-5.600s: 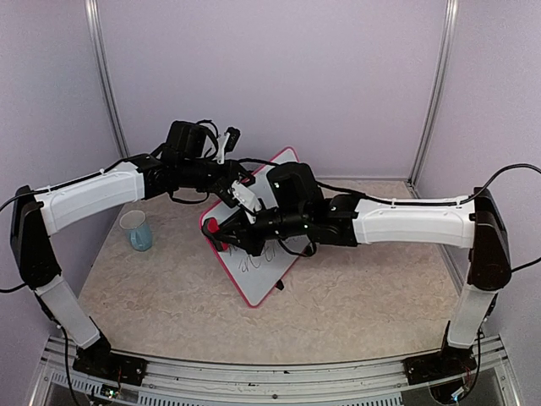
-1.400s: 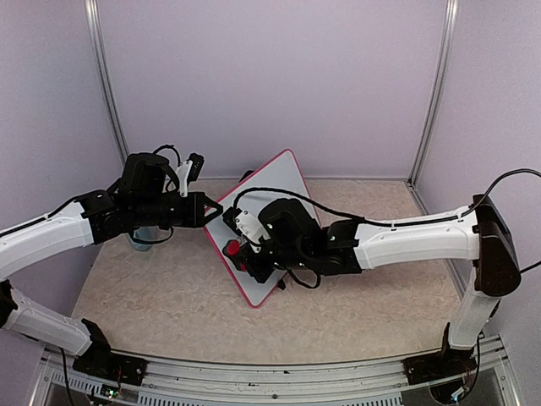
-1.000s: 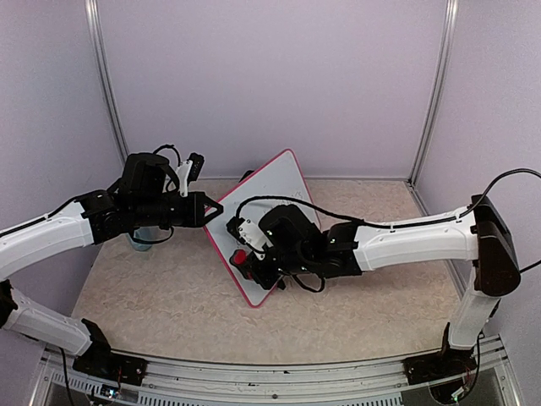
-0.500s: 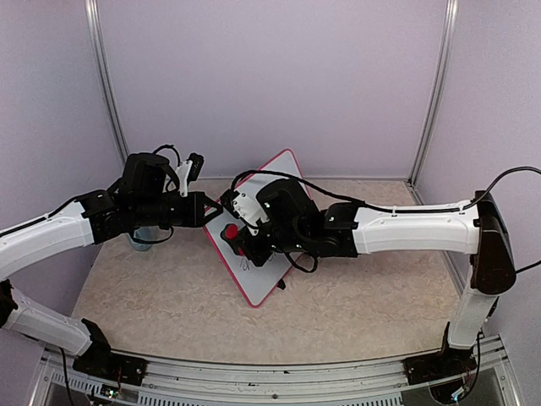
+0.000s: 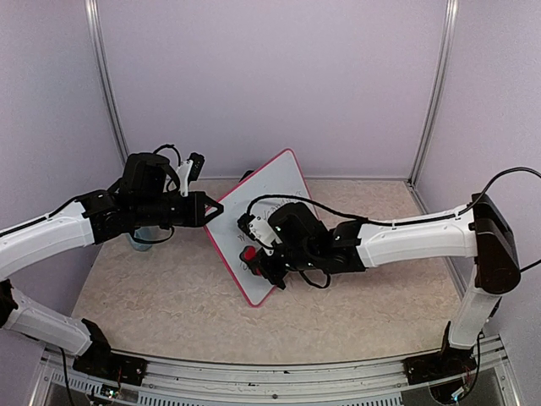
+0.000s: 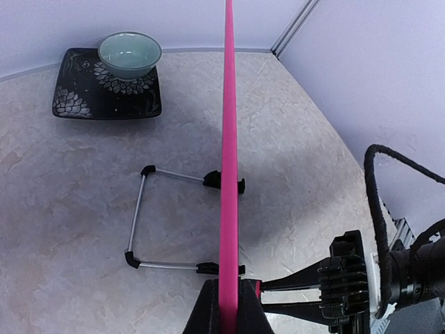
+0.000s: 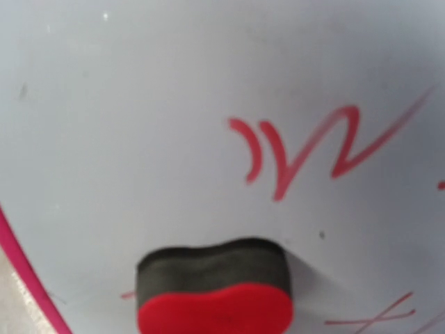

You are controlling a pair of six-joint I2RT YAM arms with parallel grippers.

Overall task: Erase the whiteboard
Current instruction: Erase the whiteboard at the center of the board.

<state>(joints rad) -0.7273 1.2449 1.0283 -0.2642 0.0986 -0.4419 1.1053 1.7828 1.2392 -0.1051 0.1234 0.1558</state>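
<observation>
Jaws of left gripper (image 5: 213,211) clamped on the whiteboard (image 5: 275,178) at its 9 o'clock corner. Right gripper (image 5: 258,262) grips an eraser (image 5: 248,253).

Top view: board stands tilted mid-table (image 5: 169,288), one corner pointing to 12, another to 6. Eraser pressed on the board's lower half, close to the 7 o'clock edge, dark scribble just beside it. Right arm lies across the board's 3 o'clock side. Cup (image 5: 137,239) at 9 o'clock, partly hidden behind the left arm.

Left wrist: board (image 6: 228,139) seen edge-on, a pink line running from 6 to 12. Fingers (image 6: 207,313) pinch the frame from both sides at 6 o'clock. Wire stand (image 6: 135,223) with black feet sits left of the edge, touching it. Bowl (image 6: 130,54) on a black plate (image 6: 76,97) at 11 o'clock. Right arm (image 6: 354,285) at 4 o'clock.

Right wrist: eraser (image 7: 212,296) at 6 o'clock, red back, black felt flat against the white surface (image 7: 139,104). Own fingers out of frame. Red marks (image 7: 306,149) above it toward 2 o'clock, more strokes at 4 o'clock. Pink frame cuts the 8 o'clock corner.
</observation>
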